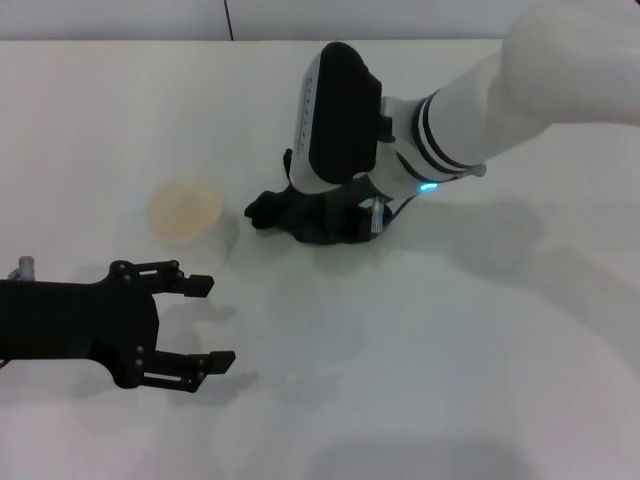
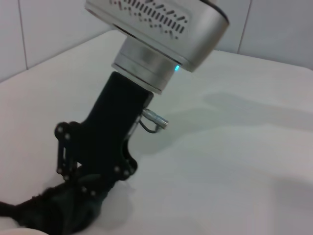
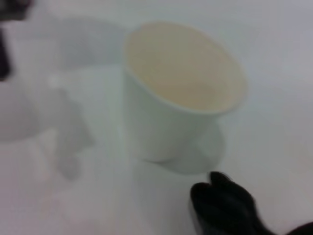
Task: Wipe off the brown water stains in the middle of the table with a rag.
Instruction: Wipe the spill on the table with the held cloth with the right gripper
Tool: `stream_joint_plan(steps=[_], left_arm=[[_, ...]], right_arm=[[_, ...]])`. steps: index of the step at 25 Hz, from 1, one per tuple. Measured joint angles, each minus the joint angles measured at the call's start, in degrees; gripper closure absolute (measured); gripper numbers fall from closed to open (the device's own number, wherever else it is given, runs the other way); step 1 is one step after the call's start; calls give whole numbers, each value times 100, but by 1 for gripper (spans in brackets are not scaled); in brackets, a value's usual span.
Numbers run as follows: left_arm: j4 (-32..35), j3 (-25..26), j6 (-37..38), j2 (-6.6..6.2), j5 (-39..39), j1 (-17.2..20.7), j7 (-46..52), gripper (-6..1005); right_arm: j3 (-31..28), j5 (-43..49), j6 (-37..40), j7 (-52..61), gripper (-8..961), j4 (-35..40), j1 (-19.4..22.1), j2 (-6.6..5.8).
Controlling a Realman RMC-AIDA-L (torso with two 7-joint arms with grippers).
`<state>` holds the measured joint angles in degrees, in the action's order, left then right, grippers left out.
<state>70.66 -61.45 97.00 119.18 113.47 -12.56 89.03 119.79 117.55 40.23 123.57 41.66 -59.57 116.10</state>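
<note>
My right gripper point(image 1: 330, 228) reaches down onto the white table point(image 1: 450, 350) near its middle and is shut on the black rag point(image 1: 268, 210), pressing it against the surface. A lump of the rag sticks out on the side toward the cup. The left wrist view shows the same gripper point(image 2: 85, 188) with the rag point(image 2: 49, 213) bunched under it. A tip of the rag point(image 3: 225, 205) shows in the right wrist view. No brown water stains show; the spot under the rag and gripper is hidden. My left gripper point(image 1: 215, 322) is open and empty, low at the front left.
A pale cup point(image 1: 185, 207) stands upright on the table just left of the rag, a short way from it; the right wrist view shows the cup point(image 3: 171, 112) close up. The table's far edge runs along the top of the head view.
</note>
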Motion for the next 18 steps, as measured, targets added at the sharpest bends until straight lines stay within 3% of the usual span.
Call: stream_joint_plan(steps=[9,18], left_arm=[[3,5,-7,-1,-1,-29,0,116],[-4,48,-11,-9,-64,14,-98,115]], right_arm=[[-94,-53,1219,65,844,704,246,-9],[-1333,956,2183,-96,817,1832,1193,-56]])
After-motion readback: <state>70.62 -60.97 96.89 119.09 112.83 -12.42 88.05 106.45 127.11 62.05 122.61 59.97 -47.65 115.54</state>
